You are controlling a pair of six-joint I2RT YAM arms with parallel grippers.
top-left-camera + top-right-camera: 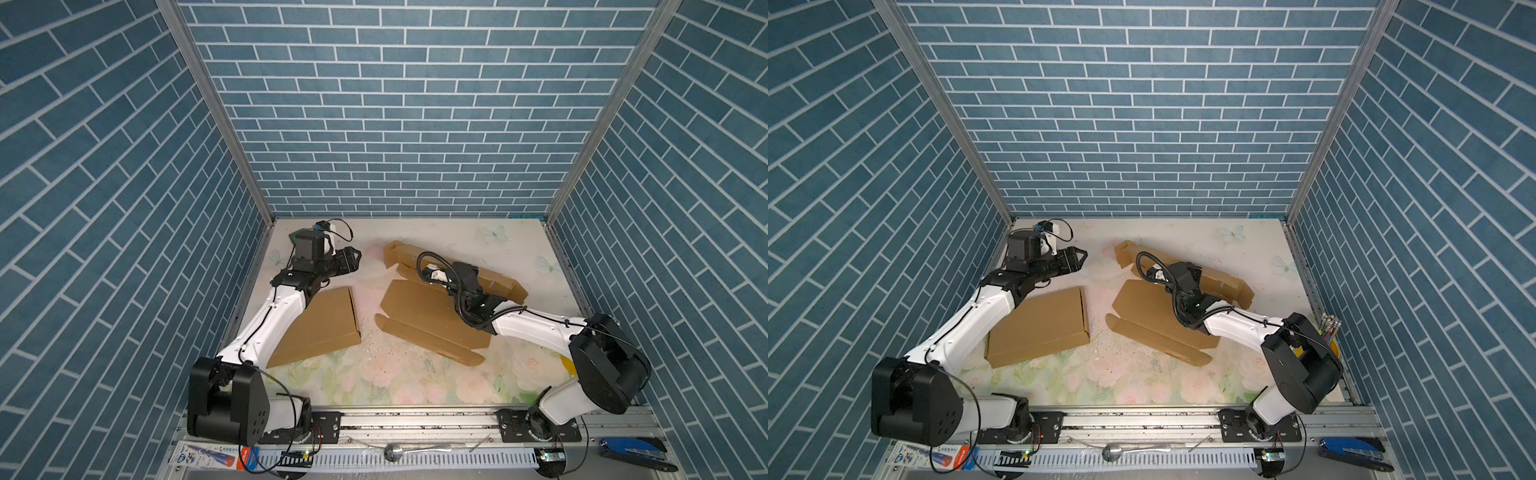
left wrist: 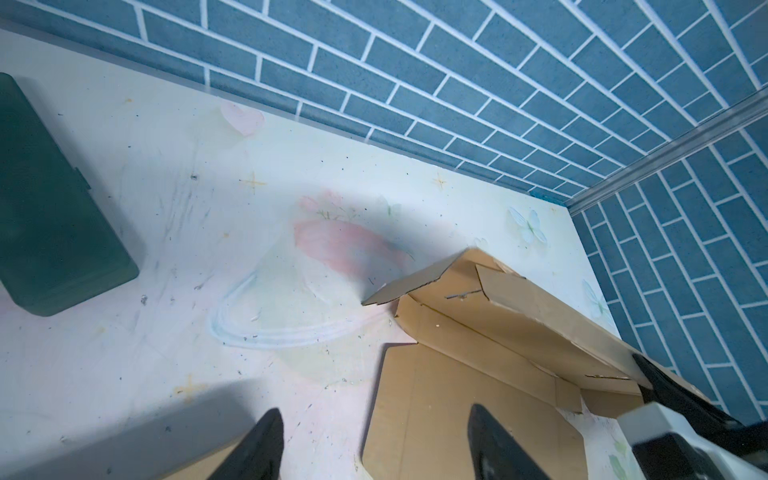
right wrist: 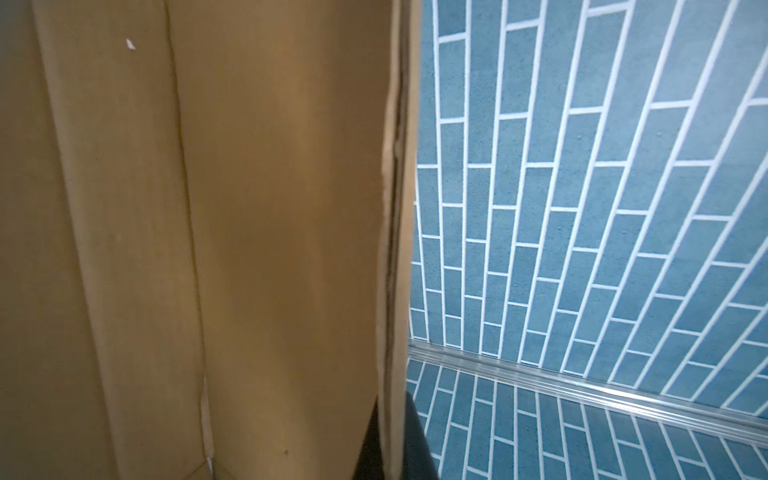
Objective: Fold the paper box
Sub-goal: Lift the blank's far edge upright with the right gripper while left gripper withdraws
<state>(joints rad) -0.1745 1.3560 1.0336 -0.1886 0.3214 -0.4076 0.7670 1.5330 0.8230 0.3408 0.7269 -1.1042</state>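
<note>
Right jaws: closed on the raised far wall (image 1: 503, 284) of the paper box (image 1: 415, 307); in the right wrist view, cardboard edge (image 3: 392, 208) pinched between dark fingertips (image 3: 419, 444).
Left jaws: wide apart and empty; hang above bare table near the far-left corner, pointing toward the box but well apart from it; nothing between the fingertips (image 2: 266, 436) in the left wrist view.
Paper box: right of centre on the table (image 1: 415, 386), mostly flat; base panel down, far wall lifted, near side flap (image 1: 432, 338) lying flat toward the front.
Step in hand: likely standing the far wall up along its crease.
Next move: probably calls for the left jaws to cross over and steady the base or tuck the end tab (image 1: 392, 253), with the wall kept upright by the right jaws; thin card, so gentle force.
Around: second box (image 1: 320, 328), already closed, on the left of the table beside the left arm (image 1: 274, 320); crumbs scattered over the floral surface; spoon-like metal tool (image 1: 392, 452) and blue-handled tool (image 1: 631, 446) on the front rail.
In the way: right arm (image 1: 536, 328) over the base panel, hiding part of it; closed box near the left arm's likely path.
</note>
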